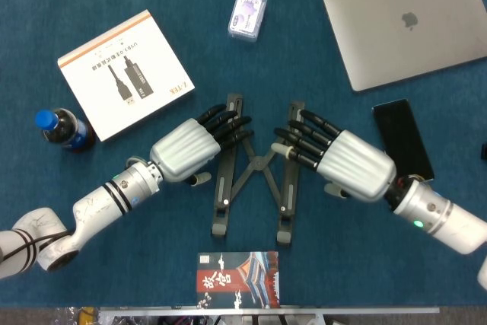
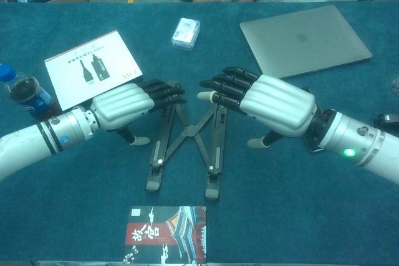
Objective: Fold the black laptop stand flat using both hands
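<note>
Closest to the robot, at the table's near edge, lies a red and black booklet [image 1: 237,279].

Just past it is the black stand [image 1: 255,165], in the middle of the blue table [image 1: 342,264]. It has 2 long bars that run almost side by side, away from the robot. Thin crossed bars join them in the middle. The stand lies low on the table, and I cannot tell if it is fully flat.

The left hand [image 1: 190,148] sits over the far part of the left bar. Its dark fingers [image 1: 228,123] are stretched out, close together, and point toward the middle of the stand. They lie on or just above the bar. I cannot tell if they press on it. They are not wrapped around anything.

The right hand [image 1: 338,159] sits over the far part of the right bar. Its fingers [image 1: 300,138] are also stretched out and a little spread, pointing toward the left hand. It grabs nothing. I cannot tell if it touches the bar. The 2 hands are near each other but apart.

A black phone [image 1: 403,142] lies just beside the right hand, on its outer side. A bottle [image 1: 65,129] with a blue cap stands far off to the left.

Farther away lies a white box [image 1: 125,74] with an orange edge. Farther still are a small pack [image 1: 247,14] and a closed grey laptop [image 1: 407,20].
</note>
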